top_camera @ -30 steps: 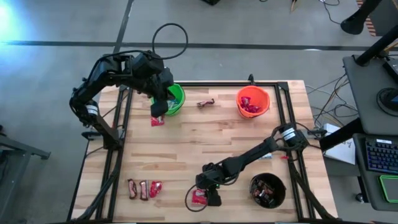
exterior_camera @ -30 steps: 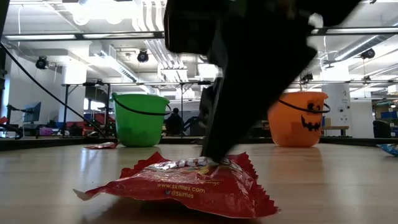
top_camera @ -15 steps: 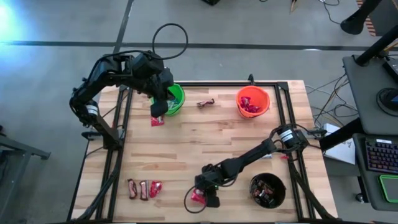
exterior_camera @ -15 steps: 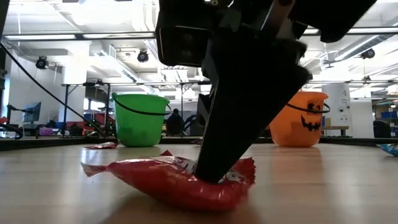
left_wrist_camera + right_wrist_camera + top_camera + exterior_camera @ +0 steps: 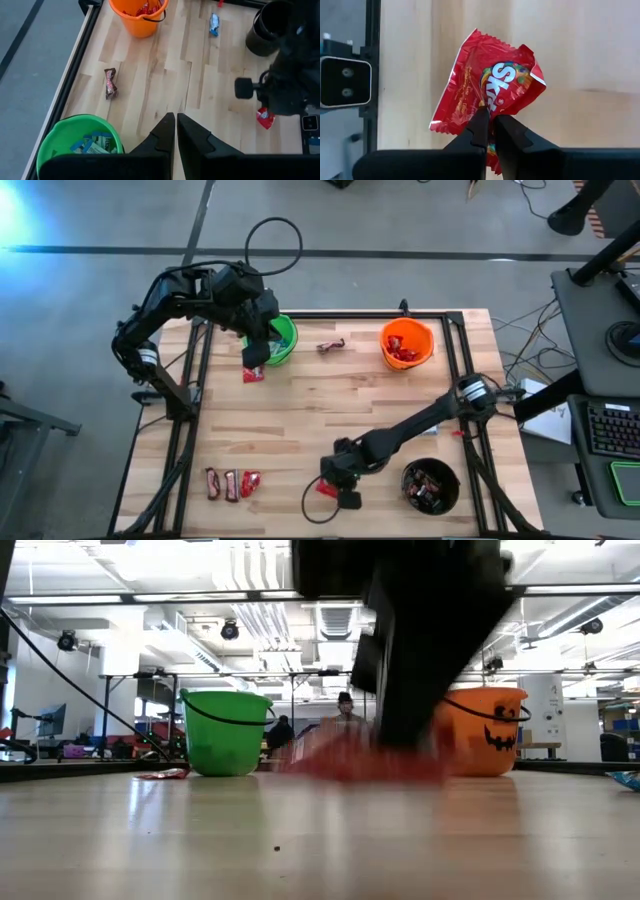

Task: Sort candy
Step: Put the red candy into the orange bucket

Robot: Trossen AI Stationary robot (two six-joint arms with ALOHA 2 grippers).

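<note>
1. The right gripper (image 5: 489,122) is clenched on a red Skittles packet (image 5: 487,92); its two dark fingers pinch the wrapper's lower edge, and the packet sticks out crumpled just ahead of the fingertips.
2. The writing on that packet reads "Sk" in white letters with coloured sweets printed around them; the rest of the word is folded into the crease at the fingers.
3. In the low view the packet (image 5: 365,758) hangs clear of the table (image 5: 200,840) under the dark gripper and shows only as a red blur, so nothing on it can be read there.
4. In the high view the right gripper (image 5: 335,488) sits near the table's front edge, with the black bucket (image 5: 430,485) just to one side of it, holding dark brown bars.
5. Three more wrapped candies (image 5: 231,483) lie in a row on the other side of this gripper, well apart from it.
6. The left gripper (image 5: 176,131) is shut with nothing between its fingers, hovering at the rim of the green bucket (image 5: 80,145), which holds light-blue-and-white bars whose print is too small to read.
7. Ahead of the left gripper lie a dark wrapped candy (image 5: 110,83), a blue-and-white bar (image 5: 214,24) and the orange bucket (image 5: 137,17) with red packets inside.
8. The orange bucket (image 5: 482,730) carries a black jack-o'-lantern face.
</note>
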